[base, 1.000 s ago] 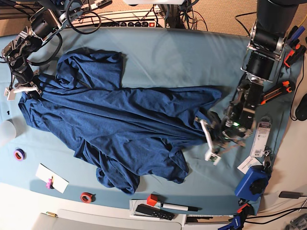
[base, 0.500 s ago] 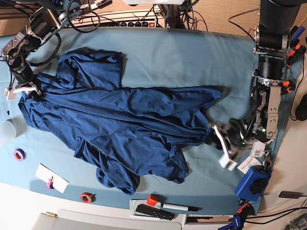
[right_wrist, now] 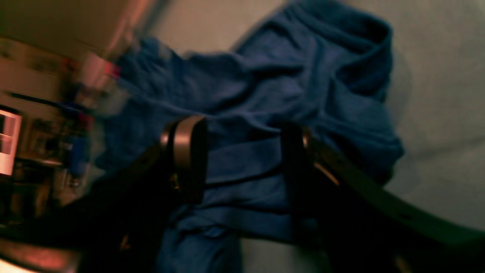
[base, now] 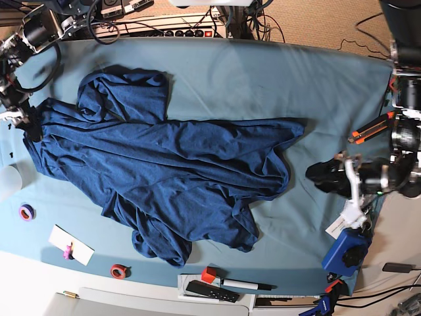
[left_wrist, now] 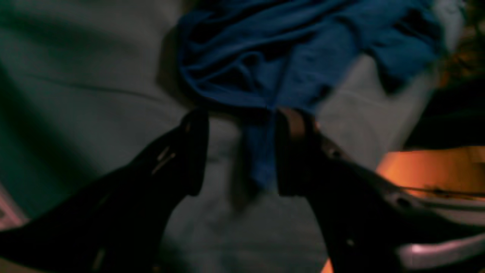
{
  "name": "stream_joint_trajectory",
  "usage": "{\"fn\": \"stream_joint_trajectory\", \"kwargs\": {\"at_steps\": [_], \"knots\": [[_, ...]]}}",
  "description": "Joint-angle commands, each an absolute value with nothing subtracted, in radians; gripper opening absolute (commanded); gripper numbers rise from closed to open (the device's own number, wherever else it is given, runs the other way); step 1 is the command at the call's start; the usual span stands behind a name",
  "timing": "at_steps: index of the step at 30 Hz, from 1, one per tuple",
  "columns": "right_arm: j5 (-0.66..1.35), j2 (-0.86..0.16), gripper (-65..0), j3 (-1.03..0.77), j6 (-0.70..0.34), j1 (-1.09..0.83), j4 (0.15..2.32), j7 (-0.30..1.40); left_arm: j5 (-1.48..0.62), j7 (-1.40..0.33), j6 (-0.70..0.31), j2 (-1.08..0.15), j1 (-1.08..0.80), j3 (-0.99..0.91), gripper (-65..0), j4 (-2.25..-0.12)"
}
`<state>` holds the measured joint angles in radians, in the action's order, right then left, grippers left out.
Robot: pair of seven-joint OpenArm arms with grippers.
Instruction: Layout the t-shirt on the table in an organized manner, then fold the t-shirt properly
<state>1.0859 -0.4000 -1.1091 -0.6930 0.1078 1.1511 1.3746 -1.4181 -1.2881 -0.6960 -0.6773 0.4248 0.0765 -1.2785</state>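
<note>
Two grippers have both let go of the t-shirt (base: pixel 164 178) within the last second, and the base view shows the result. The garment lies spread but rumpled across the middle and left of the table (base: pixel 263 79), one sleeve bunched at upper left, the hem crumpled toward the front edge. The left gripper (base: pixel 329 176), which a second ago sat at the shirt's right-hand edge, has drawn back toward the table's right side and now stands apart from the cloth. The right gripper (base: pixel 16 115) is at the far left, just beside the shirt's edge, though its jaws are too small there to read.

From the left wrist camera, the left gripper (left_wrist: pixel 240 151) has its fingers parted with nothing clamped; a narrow tongue of blue fabric (left_wrist: pixel 261 159) shows in the gap below, and the bulk of the shirt lies ahead on the teal cloth.

From the right wrist camera, the right gripper (right_wrist: pixel 246 159) stands with its fingers wide apart over folded blue fabric (right_wrist: pixel 242 155); the picture is blurred, but no fold looks pinched.

With both releases made, the stretching pull looks finished, yet the shirt is far from flat, so more smoothing probably comes before any fold.
</note>
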Motion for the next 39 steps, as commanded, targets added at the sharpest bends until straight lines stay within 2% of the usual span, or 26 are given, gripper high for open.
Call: {"fn": "stream_joint_trajectory", "kwargs": {"at_steps": [1, 6, 11, 17, 23, 26, 31, 36, 39], "knots": [[1.140, -0.437, -33.7, -1.129, -0.698, 0.104, 1.165, 1.370, -1.484, -1.300, -0.698, -0.711, 0.452, 0.067, -35.8, -1.293], [1.155, -0.443, -33.8, -1.186, -0.698, 0.015, 1.165, 1.357, -1.484, -1.346, -0.698, -0.759, 0.451, 0.067, -35.8, -1.293], [1.045, -0.412, -33.8, -1.188, -0.698, -0.027, 1.165, 1.135, -1.484, -1.363, -0.698, -0.762, 0.451, 0.067, -35.8, -1.293], [1.049, -0.383, -33.9, -1.185, -0.698, 0.038, 1.165, 1.163, -1.484, -1.373, -0.698, -0.759, 0.448, 0.067, -35.8, -1.293], [0.839, -0.375, -34.5, -1.170, -0.640, 0.052, 1.165, 1.073, -1.484, -1.377, -0.698, -0.759, 0.437, 0.067, -35.8, -1.293], [0.789, -0.378, -42.9, -1.142, -0.630, 0.053, 1.165, 1.048, -1.484, -1.377, -0.698, -0.759, 0.422, 0.067, -35.8, -1.293], [0.691, -0.381, -64.8, -1.085, -0.618, 0.053, 1.165, 0.985, -1.484, -1.380, -0.698, -0.759, 0.380, 0.067, -35.8, -1.293], [0.587, -0.408, -65.0, -1.075, -0.552, 0.052, 1.165, 0.919, -1.484, -1.396, -0.698, -0.759, 0.327, 0.067, -35.8, -1.294], [0.566, -0.437, -65.0, -1.075, -0.546, 0.053, 1.165, 0.918, -1.484, -1.396, -0.698, -0.748, 0.284, 0.067, -36.0, -1.311]]}}
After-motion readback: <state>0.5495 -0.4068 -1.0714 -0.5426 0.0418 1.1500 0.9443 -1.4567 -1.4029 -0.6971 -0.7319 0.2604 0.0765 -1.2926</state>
